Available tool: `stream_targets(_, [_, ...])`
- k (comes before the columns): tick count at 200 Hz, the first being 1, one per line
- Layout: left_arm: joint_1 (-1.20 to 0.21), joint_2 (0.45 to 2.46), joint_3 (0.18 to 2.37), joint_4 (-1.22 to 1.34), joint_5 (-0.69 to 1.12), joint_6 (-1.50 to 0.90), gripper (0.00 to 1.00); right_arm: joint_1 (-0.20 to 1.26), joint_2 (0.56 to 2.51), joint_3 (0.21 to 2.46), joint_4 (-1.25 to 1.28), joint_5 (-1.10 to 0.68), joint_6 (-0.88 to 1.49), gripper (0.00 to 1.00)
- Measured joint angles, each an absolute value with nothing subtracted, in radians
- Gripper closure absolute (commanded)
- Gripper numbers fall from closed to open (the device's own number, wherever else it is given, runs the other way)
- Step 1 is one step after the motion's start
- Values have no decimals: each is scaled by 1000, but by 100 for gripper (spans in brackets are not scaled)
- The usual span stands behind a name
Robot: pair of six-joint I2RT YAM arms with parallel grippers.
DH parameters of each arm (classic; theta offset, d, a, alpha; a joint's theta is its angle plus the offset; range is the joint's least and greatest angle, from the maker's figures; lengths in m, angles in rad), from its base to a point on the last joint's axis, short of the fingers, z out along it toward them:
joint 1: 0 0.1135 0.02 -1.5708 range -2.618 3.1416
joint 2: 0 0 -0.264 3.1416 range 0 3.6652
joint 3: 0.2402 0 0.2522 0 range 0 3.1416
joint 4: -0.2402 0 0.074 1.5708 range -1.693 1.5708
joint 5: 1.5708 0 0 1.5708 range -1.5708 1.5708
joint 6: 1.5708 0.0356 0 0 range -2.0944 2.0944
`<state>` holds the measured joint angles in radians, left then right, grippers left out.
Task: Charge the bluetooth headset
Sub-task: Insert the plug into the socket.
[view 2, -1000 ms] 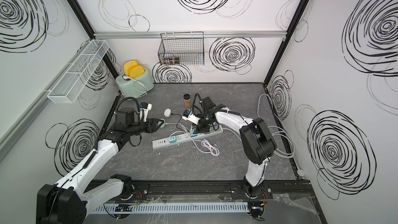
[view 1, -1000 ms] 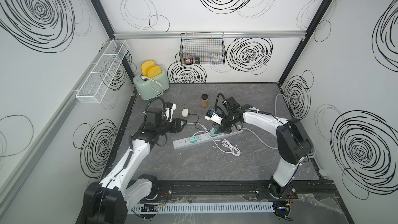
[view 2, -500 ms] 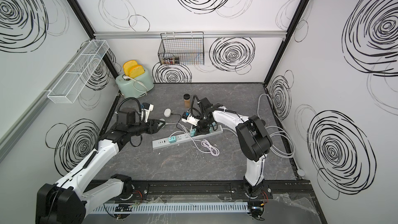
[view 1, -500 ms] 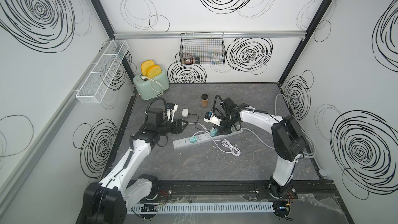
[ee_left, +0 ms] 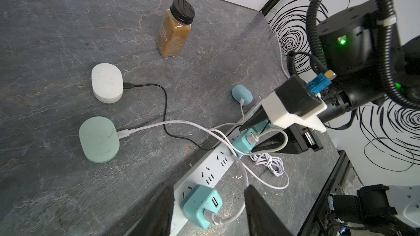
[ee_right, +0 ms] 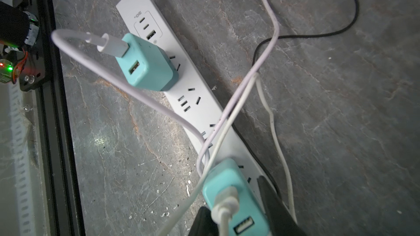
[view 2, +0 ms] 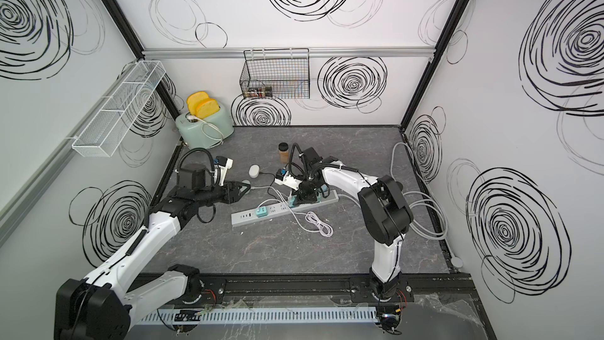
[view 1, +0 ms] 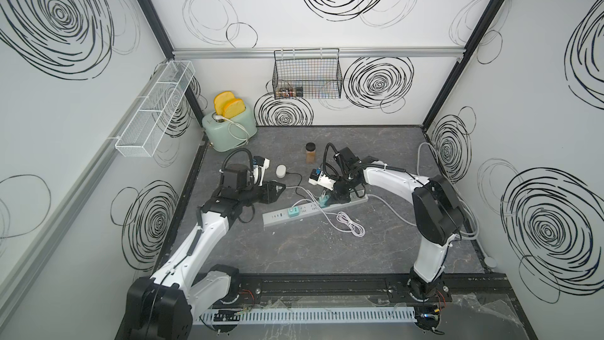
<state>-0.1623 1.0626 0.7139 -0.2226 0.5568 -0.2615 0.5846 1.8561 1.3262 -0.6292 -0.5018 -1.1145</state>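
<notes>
Charger (ee_right: 250,203) perhaps tighter between right pincer (ee_right: 233,194)

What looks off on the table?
Mostly cabling: the white leads cross in a tangle over the power strip. The teal charger straddled by the right claw looks tilted; can't tell if it's seated. White flecks litter the table. Nothing spilled or broken.
</notes>
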Motion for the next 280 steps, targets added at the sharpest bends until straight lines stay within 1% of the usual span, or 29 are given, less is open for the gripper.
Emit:
stream_targets(22, [-161, 1063, 714, -223, 557, -262, 46, 589, 1856, 1328, -630, -503, -1107, 60])
stream_targets(61, [-155, 1063, 714, -223, 557, -262, 46, 592, 1852, 1327, -640, -505, -1095, 76])
stream_targets(88, [-152, 1063, 714, -223, 557, -262, 46, 604, 1818, 1282, -605, -488, -1083, 80])
stream_targets(149, [-147, 1063, 714, -222, 557, -262, 46, 637, 1668, 1065, -410, -448, -1045, 92])
stream_targets(191, [-140, 1064, 714, -222, 557, -262, 46, 634, 1672, 1041, -352, -451, -1024, 96])
stream_targets(280, [-131, 1100, 714, -223, 556, -262, 47, 601, 1666, 931, -179, -541, -974, 98])
